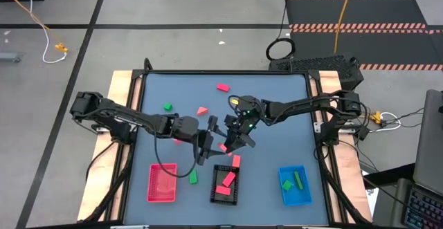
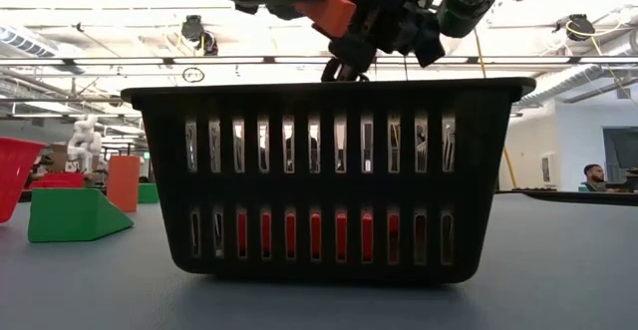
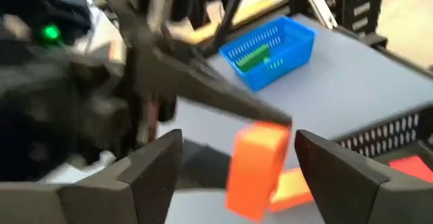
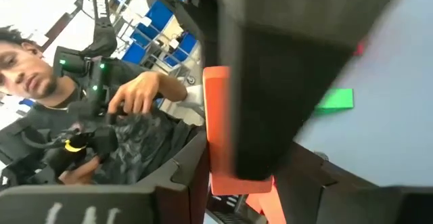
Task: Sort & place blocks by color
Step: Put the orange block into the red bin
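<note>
We see the right gripper (image 1: 235, 144) clamped on a small salmon-orange plastic cuboid block (image 3: 256, 168), held in the air just beside the black slotted tray (image 1: 224, 185). The left gripper (image 1: 205, 148) flanks it, jaws wide, holding nothing. Risk, we judge: grippers crowd together; a collision could knock the block loose outside the tray.

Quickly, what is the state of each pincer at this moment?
Left pincer: open, empty, its fingers on either side of the orange-red rectangular block.
Right pincer: closed on that block.
</note>
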